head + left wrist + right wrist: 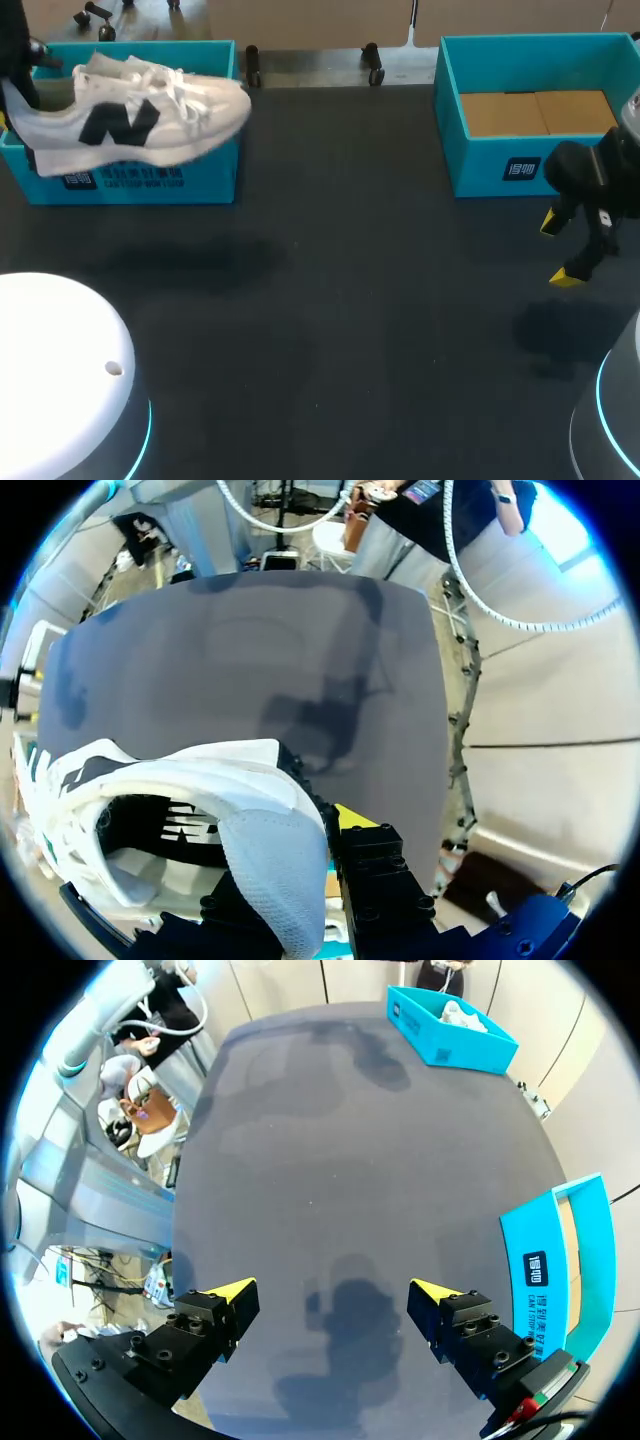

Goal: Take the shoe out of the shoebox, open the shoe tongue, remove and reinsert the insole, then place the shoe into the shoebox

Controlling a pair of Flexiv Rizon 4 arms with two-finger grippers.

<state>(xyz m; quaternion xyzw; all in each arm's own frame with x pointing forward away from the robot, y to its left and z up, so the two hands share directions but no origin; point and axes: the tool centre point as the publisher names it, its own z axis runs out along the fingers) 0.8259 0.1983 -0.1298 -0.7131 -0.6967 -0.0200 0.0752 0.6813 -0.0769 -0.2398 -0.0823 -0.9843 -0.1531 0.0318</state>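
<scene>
My left gripper [296, 848] pinches the white shoe [130, 112] by its heel over the white-lettered shoebox [205, 178]; my right gripper [330, 1296] hangs spread.

Robotics lab: black table [360, 330], robot arms [60, 360]

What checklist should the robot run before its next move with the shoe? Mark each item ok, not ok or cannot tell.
1. Left hand grips the shoe at the heel: ok.
2. Shoe raised above the left shoebox: ok.
3. Right hand open, ready to help: ok.
4. Right hand apart from the shoe, near the right box: ok.
5. Insole seated inside the shoe: cannot tell.
</scene>
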